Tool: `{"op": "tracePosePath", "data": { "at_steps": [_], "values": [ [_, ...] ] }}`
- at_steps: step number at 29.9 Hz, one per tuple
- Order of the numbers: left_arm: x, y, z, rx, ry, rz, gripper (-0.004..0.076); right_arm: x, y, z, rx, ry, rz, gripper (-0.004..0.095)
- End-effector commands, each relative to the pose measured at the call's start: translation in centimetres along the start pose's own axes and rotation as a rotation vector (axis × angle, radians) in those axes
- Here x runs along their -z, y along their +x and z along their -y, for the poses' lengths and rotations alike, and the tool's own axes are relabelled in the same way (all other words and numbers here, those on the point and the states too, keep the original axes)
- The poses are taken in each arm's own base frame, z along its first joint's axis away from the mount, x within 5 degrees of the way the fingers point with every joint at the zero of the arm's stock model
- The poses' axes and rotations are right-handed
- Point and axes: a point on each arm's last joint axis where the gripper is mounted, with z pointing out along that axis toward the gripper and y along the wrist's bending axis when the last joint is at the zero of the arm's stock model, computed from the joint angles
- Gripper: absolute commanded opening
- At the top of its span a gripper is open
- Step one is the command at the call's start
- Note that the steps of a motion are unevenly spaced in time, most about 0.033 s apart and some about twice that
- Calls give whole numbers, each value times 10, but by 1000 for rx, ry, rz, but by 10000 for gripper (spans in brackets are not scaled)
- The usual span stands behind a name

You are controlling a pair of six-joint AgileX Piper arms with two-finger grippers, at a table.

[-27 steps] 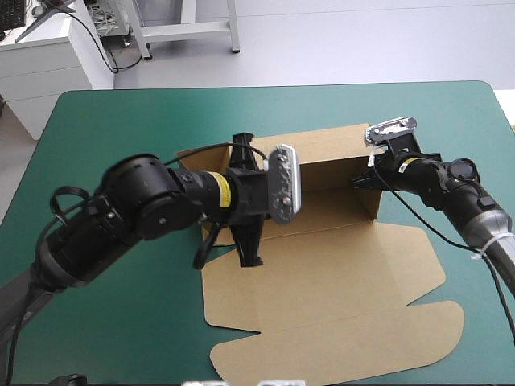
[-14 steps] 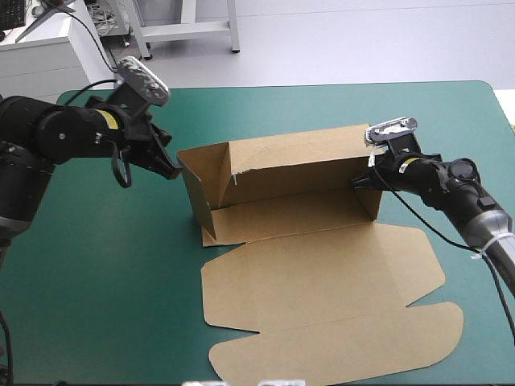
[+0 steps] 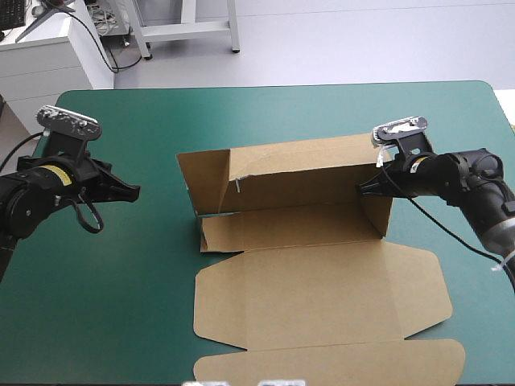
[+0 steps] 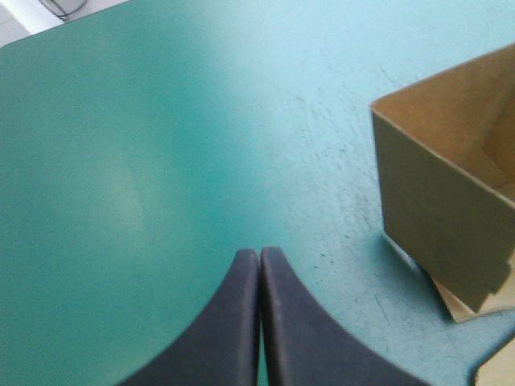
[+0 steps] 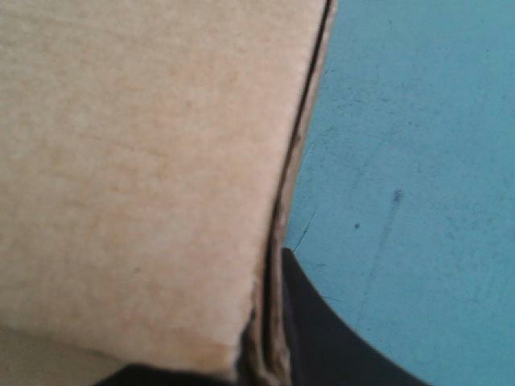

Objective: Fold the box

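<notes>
So the brown cardboard box (image 3: 298, 221) sits mid-table on the teal-green cover (image 3: 121, 305). Its far wall and both end walls are standing, and the lid panels lie flat toward the near edge. The right gripper (image 3: 364, 189) is clamped on the right end wall, board pinched between its black fingers. The left gripper (image 3: 129, 191) hangs off to the left, well apart from the box, fingers pressed together on nothing. I'd say the trick here is to keep that right wall pinned square to the far wall without dragging the whole sheet. Then bring the left one back to steady the left wall, which has nothing holding it, before any tucking. Versus just before: the left gripper was right at the left wall's far corner and has backed away leftward, and the box has slid and turned a little to the right.
</notes>
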Motion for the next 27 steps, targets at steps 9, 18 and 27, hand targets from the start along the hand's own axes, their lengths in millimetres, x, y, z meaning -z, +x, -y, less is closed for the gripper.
{"op": "tracePosePath", "data": {
  "at_steps": [9, 18, 27],
  "values": [
    [14, -5, -6, 27, -52, 94, -9, -18, -13, 3, -21, -11, -88, -17],
    [14, -6, -6, 27, -53, 102, -9, -74, -40, 10, -22, -7, -72, -17],
    [14, -7, -6, 16, -54, 111, -9, -117, -62, 15, -13, -5, -83, 162]
  ]
}}
